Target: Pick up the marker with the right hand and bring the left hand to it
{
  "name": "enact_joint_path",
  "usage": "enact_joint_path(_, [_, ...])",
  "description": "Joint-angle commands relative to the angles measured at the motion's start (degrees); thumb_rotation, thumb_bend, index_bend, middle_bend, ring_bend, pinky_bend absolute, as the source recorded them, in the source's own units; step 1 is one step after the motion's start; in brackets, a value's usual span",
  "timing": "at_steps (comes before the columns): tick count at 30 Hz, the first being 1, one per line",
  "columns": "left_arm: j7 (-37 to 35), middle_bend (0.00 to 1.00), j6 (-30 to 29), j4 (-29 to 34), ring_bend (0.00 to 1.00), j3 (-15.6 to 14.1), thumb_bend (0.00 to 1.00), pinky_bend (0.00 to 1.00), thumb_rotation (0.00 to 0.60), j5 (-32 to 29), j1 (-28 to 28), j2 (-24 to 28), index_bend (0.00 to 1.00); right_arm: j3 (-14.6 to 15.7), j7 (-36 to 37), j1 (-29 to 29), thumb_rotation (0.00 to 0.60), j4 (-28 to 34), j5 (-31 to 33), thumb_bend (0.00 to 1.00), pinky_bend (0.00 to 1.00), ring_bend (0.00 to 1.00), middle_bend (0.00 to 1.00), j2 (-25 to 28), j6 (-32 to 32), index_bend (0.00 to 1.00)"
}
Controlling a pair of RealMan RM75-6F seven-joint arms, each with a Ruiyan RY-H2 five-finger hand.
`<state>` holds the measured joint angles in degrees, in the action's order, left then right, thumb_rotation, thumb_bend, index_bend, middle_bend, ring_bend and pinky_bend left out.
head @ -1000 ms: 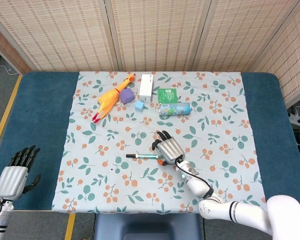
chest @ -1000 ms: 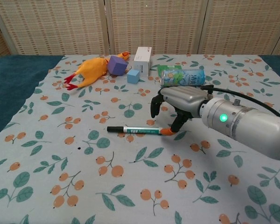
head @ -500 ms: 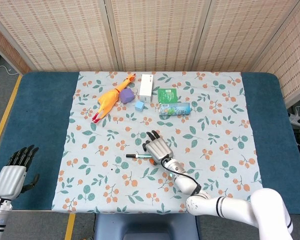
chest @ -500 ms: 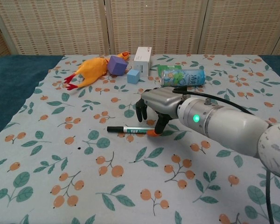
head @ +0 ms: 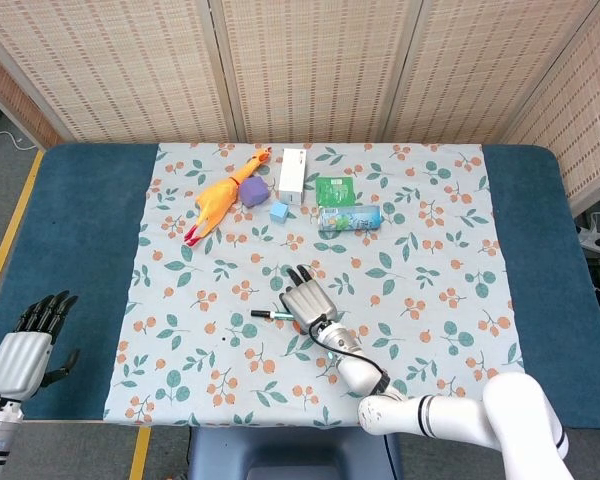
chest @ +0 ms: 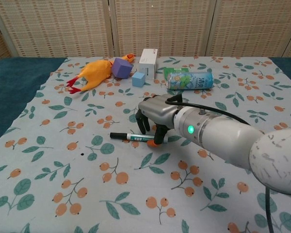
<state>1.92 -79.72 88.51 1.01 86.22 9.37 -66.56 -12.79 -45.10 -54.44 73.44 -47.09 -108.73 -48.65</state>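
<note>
Right robot hand (chest: 153, 119) down over the marker (chest: 131, 137), fingers curled toward the cloth above the pen's right end; fingertips (chest: 156, 140) at the barrel, but whether touching or clamping cannot be told from either view. From the head view, same right robot hand (head: 308, 300) covering the marker's right portion (head: 270, 314), only the dark-capped end poking out to the left.

Marker flat on the leaf-and-berry cloth (chest: 63, 160), near the middle of the bench (head: 80, 220), lying roughly crosswise, black cap pointing left, not lifted.

Left robot hand (head: 25, 350) well apart from the marker, off past the bench's near left corner, fingers spread and holding nothing.

Further back on the cloth, well apart from the marker: a drinks can (chest: 190, 80) on its side, with a green packet (head: 333, 190) just behind it; a white box (chest: 147, 62) beside a small light-blue cube (chest: 138, 79); a purple block (chest: 121, 68) touching a yellow rubber chicken (chest: 92, 74) lying on its side.

Woven screen panels (head: 310, 60) behind the bench.
</note>
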Motion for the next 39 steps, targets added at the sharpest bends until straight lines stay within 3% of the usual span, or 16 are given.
enact_joint_path(1, [-0.1,0.0,0.3,0.0,0.0,0.0,0.39,0.1,0.6,-0.1,0.1,0.0,0.0,0.5,-1.5,-0.7,0.6,0.1,1.4,0.22,0.0,0.03,0.4,-0.4,-0.7,0.49])
enact_joint_path(8, [0.0,0.0,0.7,0.0,0.0,-0.1,0.39,0.1,0.6,-0.1,0.3,0.0,0.0,1.0,-2.9,-1.6,0.6,0.5,3.4,0.22,0.0,0.04,0.42,-0.7,-2.0,0.51])
enact_joint_path(15, [0.3,0.0,0.8,0.2,0.0,-0.2,0.39,0.1,0.6,-0.2,0.3,0.0,0.0,1.6,-1.9,-1.7,0.6,0.4,2.6,0.25,0.0,0.15,0.53,-0.5,-3.0,0.65])
enact_joint_path(22, [0.7,0.0,1.1,0.2,0.0,-0.2,0.39,0.1,0.6,-0.4,0.4,-0.1,0.0,2.3,-0.3,-1.3,0.6,0.3,0.7,0.27,0.0,0.2,0.59,0.1,-3.7,0.73])
enact_joint_path(25, [0.7,0.0,0.9,0.3,0.0,-0.3,0.39,0.1,0.6,-0.2,0.4,0.0,0.0,3.2,3.7,0.2,0.6,0.8,-3.6,0.29,0.01,0.26,0.64,0.7,-5.2,0.78])
enact_joint_path(31, [-1.2,0.0,0.9,0.3,0.0,-0.9,0.4,0.11,0.6,1.5,0.7,0.0,0.0,5.6,21.7,6.6,0.6,-1.6,-16.1,0.33,0.05,0.38,0.75,1.0,-10.8,0.88])
enact_joint_path(34, [-2.9,0.0,1.3,0.2,0.0,-1.4,0.41,0.12,0.6,2.4,1.0,0.1,0.0,5.6,28.7,7.8,0.6,-5.1,-20.2,0.34,0.05,0.4,0.77,1.4,-11.7,0.88])
enact_joint_path(39, [-5.9,0.0,3.5,1.2,0.0,-1.6,0.43,0.16,0.6,3.3,2.5,1.4,0.0,4.8,34.3,7.1,0.6,-6.8,-24.5,0.34,0.06,0.41,0.77,3.5,-10.6,0.89])
